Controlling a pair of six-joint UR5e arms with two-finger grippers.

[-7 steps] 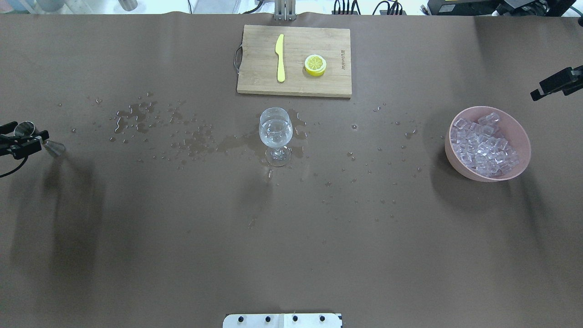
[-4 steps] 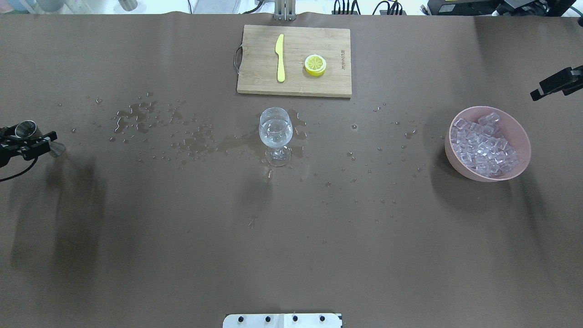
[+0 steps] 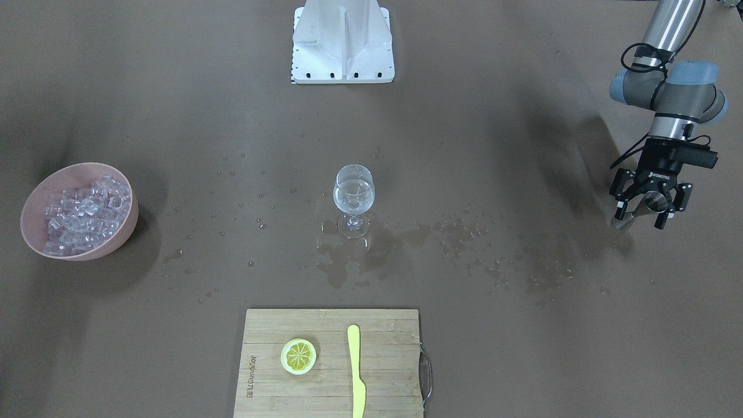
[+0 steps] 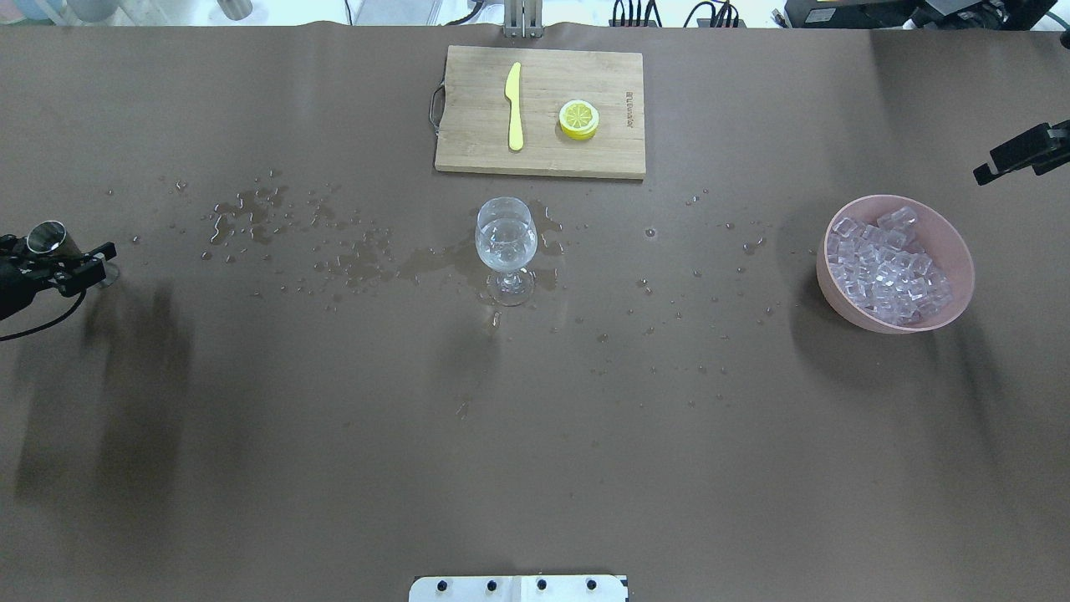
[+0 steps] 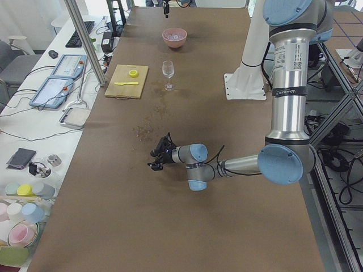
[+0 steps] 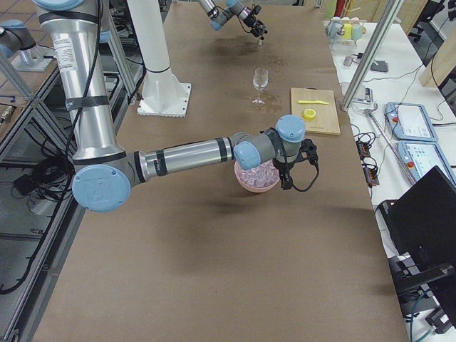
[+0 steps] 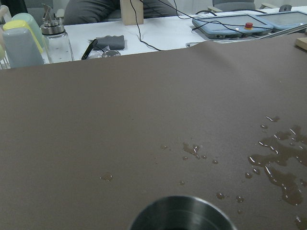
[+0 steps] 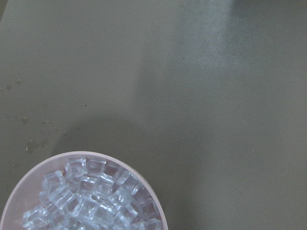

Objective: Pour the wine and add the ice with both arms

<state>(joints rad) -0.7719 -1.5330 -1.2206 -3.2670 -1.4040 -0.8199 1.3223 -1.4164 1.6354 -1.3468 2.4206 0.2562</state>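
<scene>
A wine glass [image 4: 506,242] stands upright mid-table with a little clear wine [image 3: 353,197] in its bowl. Ice cubes [image 4: 888,263] fill a pink bowl [image 4: 960,251] at the right; they also show in the right wrist view [image 8: 86,199]. My left gripper [image 4: 77,259] is at the far left edge, open around a steel jigger [image 3: 655,201] standing on the table; its rim shows in the left wrist view [image 7: 182,213]. My right gripper [image 4: 1016,155] hangs beyond the bowl at the right edge; it is open.
A wooden cutting board [image 4: 468,125] at the far side carries a yellow knife [image 4: 514,104] and a lemon slice [image 4: 578,119]. Spilled drops [image 4: 251,217] run from the left side to the glass. A white stand [image 3: 342,43] sits at the robot's side.
My left gripper has shifted slightly to the right around the jigger. The right arm, glass and bowl have not moved.
</scene>
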